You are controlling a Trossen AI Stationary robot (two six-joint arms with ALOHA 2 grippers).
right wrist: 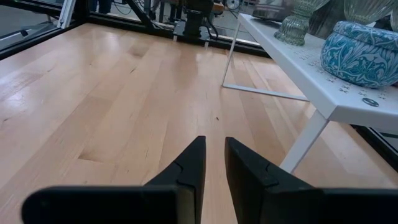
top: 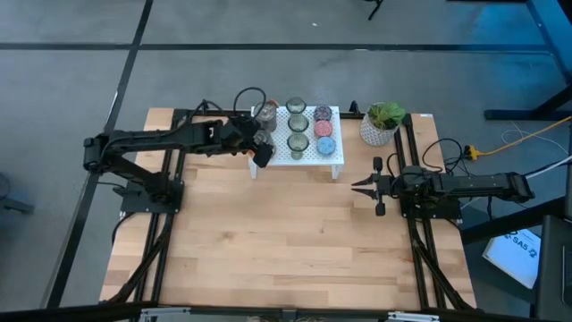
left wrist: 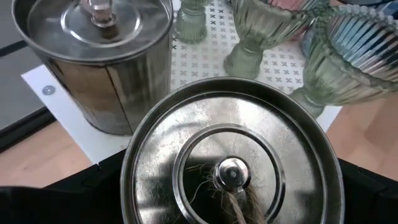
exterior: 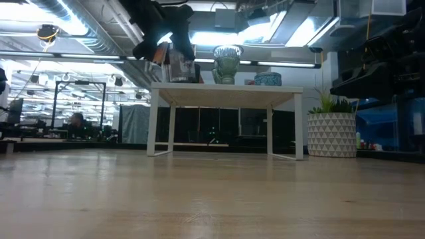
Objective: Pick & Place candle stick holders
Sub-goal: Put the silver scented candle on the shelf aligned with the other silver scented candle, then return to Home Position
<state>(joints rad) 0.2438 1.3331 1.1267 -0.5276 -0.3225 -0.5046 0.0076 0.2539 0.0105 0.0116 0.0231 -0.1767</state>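
Rack (white) on wooden table

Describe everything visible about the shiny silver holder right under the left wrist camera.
The silver holder is a round, polished metal cup seen from above, with a raised ring inside and a small central stud where frayed fibres lie. It sits upright between the left gripper jaws, which stand wide around it at the white rack's left end. A second silver holder stands on the rack just beyond it. Whether the cup rests on the rack or is lifted cannot be told.
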